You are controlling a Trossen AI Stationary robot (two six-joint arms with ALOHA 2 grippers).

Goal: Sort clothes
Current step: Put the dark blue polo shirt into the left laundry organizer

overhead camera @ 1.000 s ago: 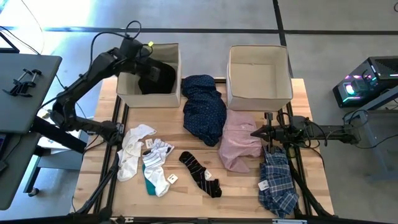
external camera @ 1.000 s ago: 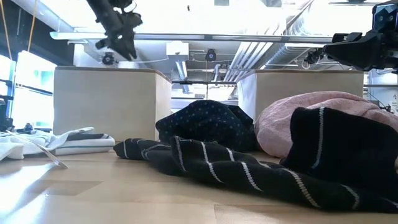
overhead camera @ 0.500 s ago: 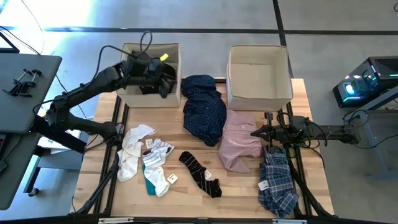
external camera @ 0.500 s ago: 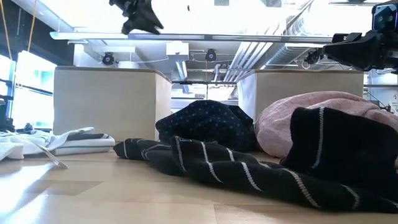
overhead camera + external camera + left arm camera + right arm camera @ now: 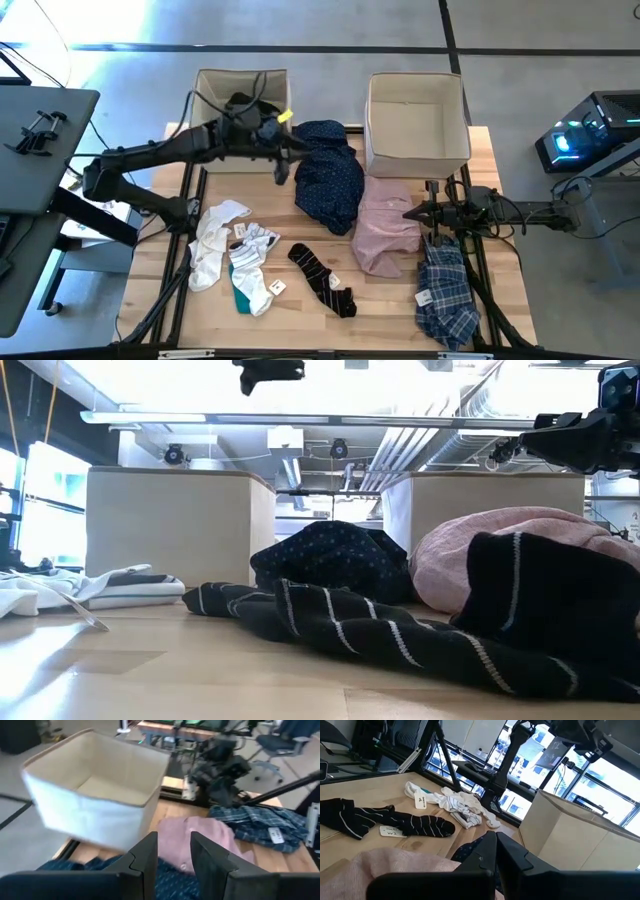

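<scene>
On my left, the left box holds what I take to be the black garment, half hidden by the arm. The right box looks bare inside. Since a second ago my left claw has swung out of that box toward the navy dotted shirt, fingers parted, holding nothing. Socks, pink shirt and plaid shirt lie on the table. Right claw shut, empty, over the pink shirt.

Pale wood-grain table, matt beige fabric boxes, soft cloth navy dotted shirt.
</scene>
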